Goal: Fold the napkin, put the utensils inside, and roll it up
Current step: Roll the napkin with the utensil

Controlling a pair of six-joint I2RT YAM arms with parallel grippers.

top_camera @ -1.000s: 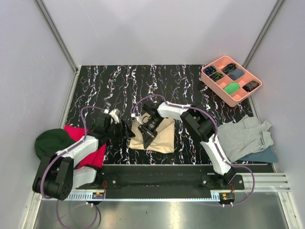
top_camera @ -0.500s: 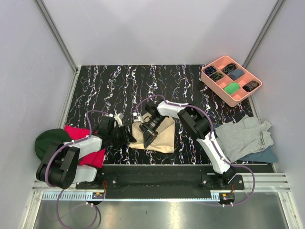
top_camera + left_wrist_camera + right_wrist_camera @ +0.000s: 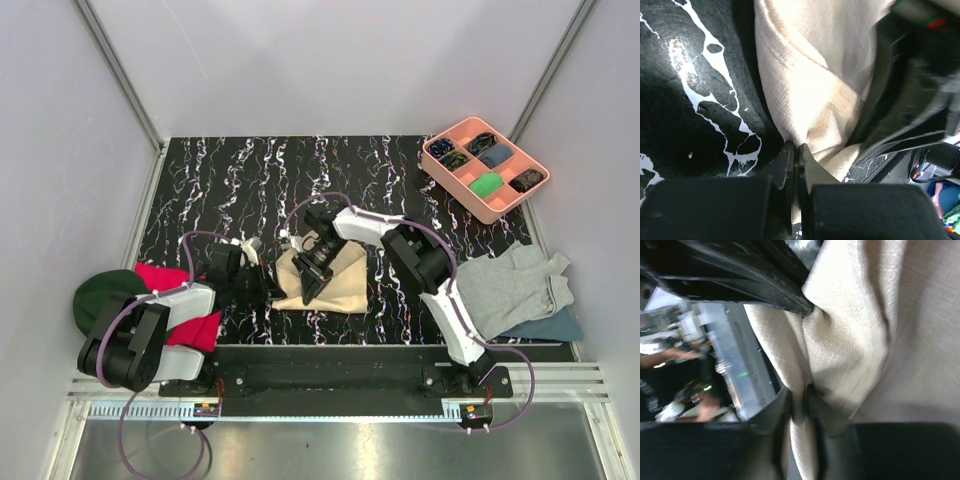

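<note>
No legible text or labels.

**Operator:** Where do I have the left arm (image 3: 175, 300) sitting?

**Spotter:** I see it stretched low toward the middle, the left gripper (image 3: 796, 149) pinched together on the edge of the napkin (image 3: 338, 285).

**Operator:** And my right arm (image 3: 440, 290)?

**Spotter:** Elbow raised, forearm reaching back leftward, wrist tipped down. The right gripper (image 3: 800, 392) is letting go of a fold of the napkin, just beside the left one.

Robot lab cell, plain grey walls (image 3: 330, 70), aluminium rail (image 3: 330, 411), black marbled tabletop (image 3: 230, 180)
</note>
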